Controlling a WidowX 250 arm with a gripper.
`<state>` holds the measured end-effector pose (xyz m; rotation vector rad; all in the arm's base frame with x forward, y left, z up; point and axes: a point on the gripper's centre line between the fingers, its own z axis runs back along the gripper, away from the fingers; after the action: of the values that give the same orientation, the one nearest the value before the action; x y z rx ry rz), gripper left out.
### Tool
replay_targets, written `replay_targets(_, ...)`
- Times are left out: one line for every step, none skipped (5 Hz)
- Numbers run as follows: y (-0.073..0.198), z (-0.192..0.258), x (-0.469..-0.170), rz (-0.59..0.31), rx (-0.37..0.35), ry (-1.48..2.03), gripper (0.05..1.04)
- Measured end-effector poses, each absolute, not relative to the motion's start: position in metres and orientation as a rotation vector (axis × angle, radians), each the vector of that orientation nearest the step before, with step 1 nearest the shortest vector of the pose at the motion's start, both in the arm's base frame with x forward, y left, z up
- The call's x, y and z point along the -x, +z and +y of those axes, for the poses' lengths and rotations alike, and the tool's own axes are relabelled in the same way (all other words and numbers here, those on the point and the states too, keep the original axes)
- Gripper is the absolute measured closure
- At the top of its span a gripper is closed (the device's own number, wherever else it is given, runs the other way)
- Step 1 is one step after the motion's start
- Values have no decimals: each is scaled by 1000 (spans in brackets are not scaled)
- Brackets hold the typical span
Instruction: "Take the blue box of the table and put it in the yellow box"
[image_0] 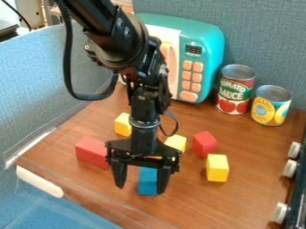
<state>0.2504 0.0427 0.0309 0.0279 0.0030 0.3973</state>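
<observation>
Three yellow blocks (217, 168) and two red blocks (204, 144) sat on the brown table (185, 208), where the blue block (147, 181) stood nearest us. We saw the black gripper (141, 188) hanging by it, fingers spread apart, the blue showing between them.

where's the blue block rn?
Camera view, lower middle: the blue block shows between the open gripper's fingers, partly behind the image-right one, with the long red block to its upper left.
</observation>
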Motion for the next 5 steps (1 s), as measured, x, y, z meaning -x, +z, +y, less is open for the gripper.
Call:
replay_targets(16, 46, -259, -9, -22, 410, 83)
replay_targets(7, 47, -271, -66, 19, 454, 84)
replay_targets(6, 48, -285, -93, 33, 475, 133)
replay_targets(6, 49, -284, -89, 56, 475, 404)
replay_targets(7, 46, -282, -63, 68, 447, 495)
